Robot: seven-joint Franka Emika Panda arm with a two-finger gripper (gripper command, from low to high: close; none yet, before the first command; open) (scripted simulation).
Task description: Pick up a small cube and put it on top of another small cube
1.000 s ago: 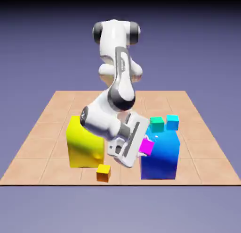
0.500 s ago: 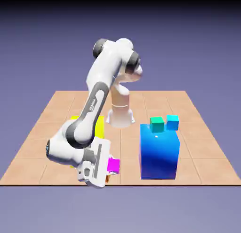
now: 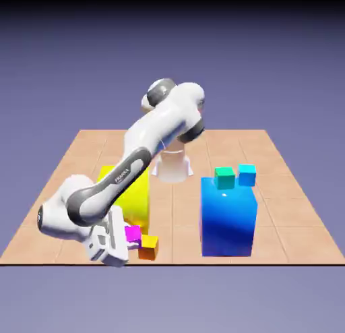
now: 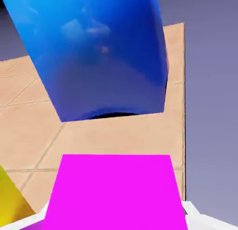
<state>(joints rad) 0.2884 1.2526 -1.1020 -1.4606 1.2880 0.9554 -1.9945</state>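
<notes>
In the exterior view my gripper (image 3: 129, 236) is low near the table's front edge, shut on the small magenta cube (image 3: 133, 232). That cube hangs just to the left of and slightly above the small orange cube (image 3: 149, 247), which rests on the table. I cannot tell whether the two touch. The hand view has the magenta cube (image 4: 116, 192) filling its bottom, large between the fingers and hiding their tips. The orange cube is out of the hand view.
A big yellow cube (image 3: 133, 190) stands right behind my hand, partly hidden by the arm. A big blue cube (image 3: 229, 217) stands at the exterior view's right, with a teal cube (image 3: 225, 177) and a cyan cube (image 3: 247, 174) on top of it. The tiled table's edge (image 4: 184, 108) is close.
The arm has swung from beside the big blue cube toward the exterior view's left and lowered, carrying the magenta cube to just beside the orange cube.
</notes>
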